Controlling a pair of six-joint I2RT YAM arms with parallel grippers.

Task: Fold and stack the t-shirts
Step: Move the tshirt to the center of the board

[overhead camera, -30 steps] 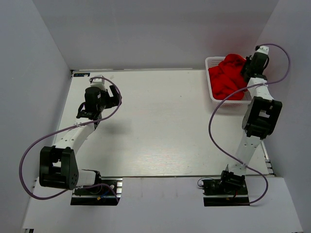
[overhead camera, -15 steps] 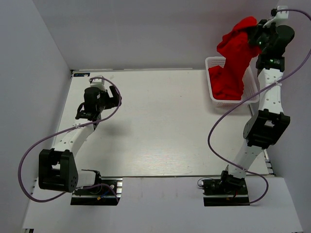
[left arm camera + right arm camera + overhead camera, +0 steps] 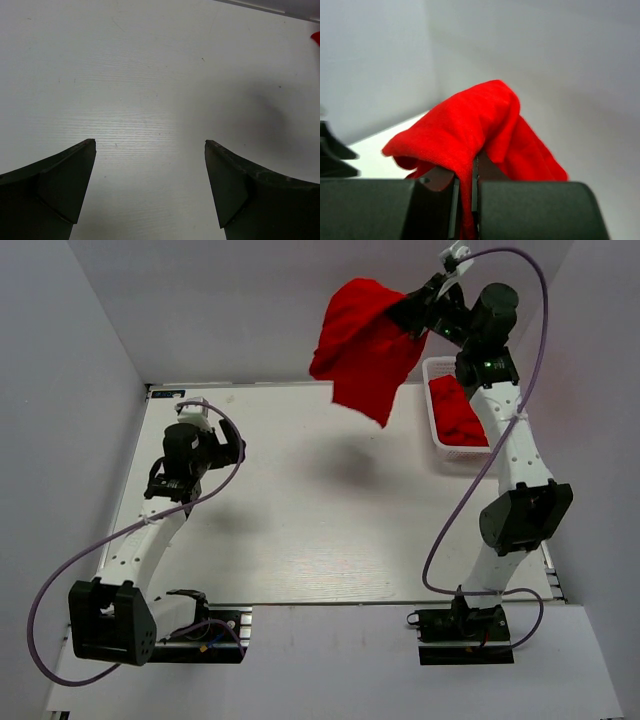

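Upper centre, top view: right gripper [image 3: 408, 315] clamped on bunched red t-shirt [image 3: 362, 345], cloth hanging limp above table [image 3: 300, 530]. Spare t-shirts [image 3: 455, 412] heaped in basket [image 3: 432, 370], upper right. Left gripper [image 3: 150, 145] spread wide, empty, at left. Fabric looks light, soft, shapeless; likely best taken at shoulder or hem corners.

Matt cloth t-shirt [image 3: 362, 340]; smooth, faintly grained table [image 3: 330, 530].

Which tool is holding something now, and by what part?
The right tool pinches a red t-shirt by a bunched fold of fabric; which part of the shirt that is cannot be told. The left tool is open and holds nothing.
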